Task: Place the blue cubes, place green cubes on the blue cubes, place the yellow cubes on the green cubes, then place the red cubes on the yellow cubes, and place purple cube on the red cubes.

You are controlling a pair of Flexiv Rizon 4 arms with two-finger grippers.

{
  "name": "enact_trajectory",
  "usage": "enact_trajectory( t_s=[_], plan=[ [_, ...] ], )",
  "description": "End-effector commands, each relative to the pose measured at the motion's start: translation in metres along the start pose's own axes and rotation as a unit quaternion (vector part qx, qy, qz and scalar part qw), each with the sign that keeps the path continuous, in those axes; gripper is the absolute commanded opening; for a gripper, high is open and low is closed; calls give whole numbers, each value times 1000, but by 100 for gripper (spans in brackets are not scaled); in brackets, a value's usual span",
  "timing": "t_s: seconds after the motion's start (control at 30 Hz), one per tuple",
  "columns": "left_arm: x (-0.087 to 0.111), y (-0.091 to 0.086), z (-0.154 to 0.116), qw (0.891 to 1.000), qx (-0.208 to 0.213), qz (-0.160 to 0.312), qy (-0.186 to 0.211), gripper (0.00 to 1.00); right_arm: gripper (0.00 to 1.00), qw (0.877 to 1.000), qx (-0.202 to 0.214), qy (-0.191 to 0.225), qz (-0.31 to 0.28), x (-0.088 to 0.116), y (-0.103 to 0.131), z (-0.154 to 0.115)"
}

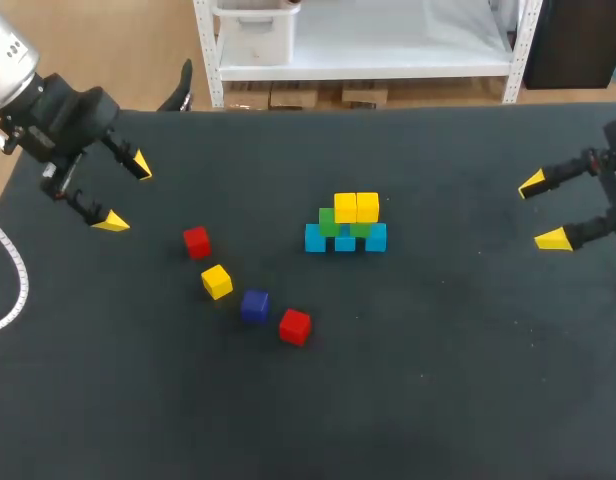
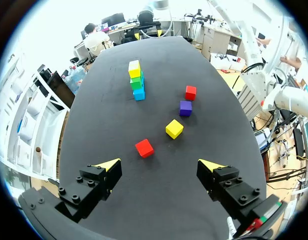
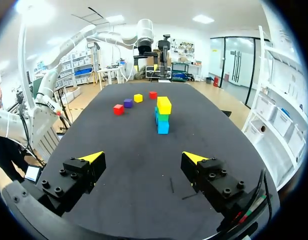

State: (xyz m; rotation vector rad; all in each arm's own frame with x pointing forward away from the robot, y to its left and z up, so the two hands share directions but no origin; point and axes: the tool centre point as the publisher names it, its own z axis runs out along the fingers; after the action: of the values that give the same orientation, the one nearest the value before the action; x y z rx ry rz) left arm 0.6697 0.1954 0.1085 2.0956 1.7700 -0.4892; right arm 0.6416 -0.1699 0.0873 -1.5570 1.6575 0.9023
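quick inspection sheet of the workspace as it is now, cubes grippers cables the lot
surface: black table, no spills seen
job's things: three light blue cubes in a row, two green cubes on them, two yellow cubes on top; apart on the table: loose red cube, loose yellow cube, purple cube, second red cube
clutter: nothing seen
grippers: left gripper open, empty; right gripper open, empty; both away from the cubes
cables: white cable curving at the table's left edge
surroundings: nothing seen reaching over the table
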Motion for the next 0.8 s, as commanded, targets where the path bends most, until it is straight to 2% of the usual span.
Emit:
enact_trajectory(
  t_s=[0.03,0.2,0.33,0.6,0.8],
  plan=[
    [4,-4,-1,1000,-4,7,1,100,100,1000,0,-1,-1,1,0,0],
    [12,-14,2,1000,6,13,19,100,100,1000,0,-1,-1,1,0,0],
    [8,-19,7,998,8,51,29,100,100,1000,0,-1,-1,1,0,0],
    [-10,-20,28,994,32,100,38,100,100,1000,0,-1,-1,1,0,0],
    [-34,-19,53,981,57,179,49,100,100,1000,0,-1,-1,1,0,0]
  ],
)
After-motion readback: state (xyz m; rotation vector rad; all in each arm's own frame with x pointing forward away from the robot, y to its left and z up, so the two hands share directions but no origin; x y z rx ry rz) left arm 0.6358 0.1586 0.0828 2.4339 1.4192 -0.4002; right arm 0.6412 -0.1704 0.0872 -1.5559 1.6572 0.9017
